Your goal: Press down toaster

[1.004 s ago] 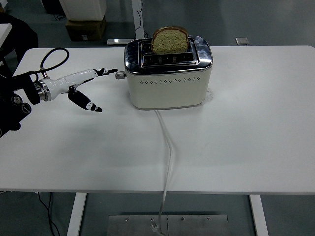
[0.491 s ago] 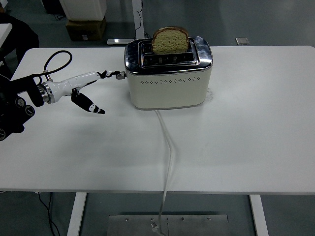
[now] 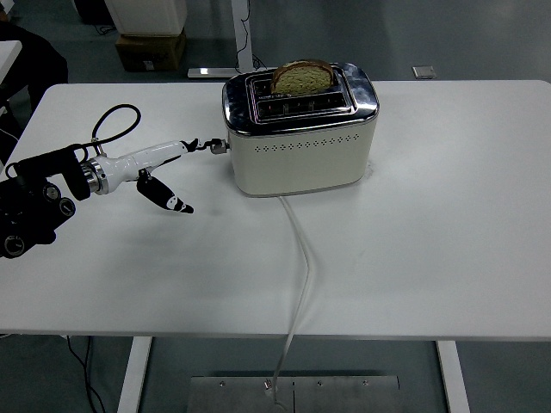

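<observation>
A cream and chrome toaster stands at the back middle of the white table. A slice of brown bread sits low in its rear slot, with only the top showing. The lever knob sticks out of the toaster's left end. My left hand, white with black fingertips, reaches in from the left. Its extended fingers touch the knob, and the thumb points down toward the table. It holds nothing. The right arm is out of view.
The toaster's white cord runs from its front across the table and over the near edge. A black cable loop rises from my left forearm. Boxes stand on the floor behind the table.
My left hand has moved right and down onto the lever knob. The bread has sunk lower into the slot. The toaster has shifted slightly to the right.
</observation>
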Motion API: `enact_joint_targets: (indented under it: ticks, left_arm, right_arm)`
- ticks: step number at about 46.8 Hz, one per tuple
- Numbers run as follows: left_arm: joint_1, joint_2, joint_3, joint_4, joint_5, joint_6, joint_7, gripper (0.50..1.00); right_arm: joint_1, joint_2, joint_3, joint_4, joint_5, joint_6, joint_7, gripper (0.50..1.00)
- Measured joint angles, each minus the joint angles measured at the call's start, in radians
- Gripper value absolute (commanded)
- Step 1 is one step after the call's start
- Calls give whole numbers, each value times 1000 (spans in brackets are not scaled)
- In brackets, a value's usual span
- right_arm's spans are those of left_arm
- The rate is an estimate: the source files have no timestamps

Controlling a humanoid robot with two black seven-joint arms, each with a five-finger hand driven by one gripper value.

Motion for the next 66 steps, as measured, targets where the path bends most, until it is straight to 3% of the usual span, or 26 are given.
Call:
enact_joint_targets:
  ticks: [66]
  left_arm:
    - [43, -24, 23, 44, -5, 2, -1, 1000]
  right_arm:
    - [0, 0, 0, 0, 0, 0, 1, 1000]
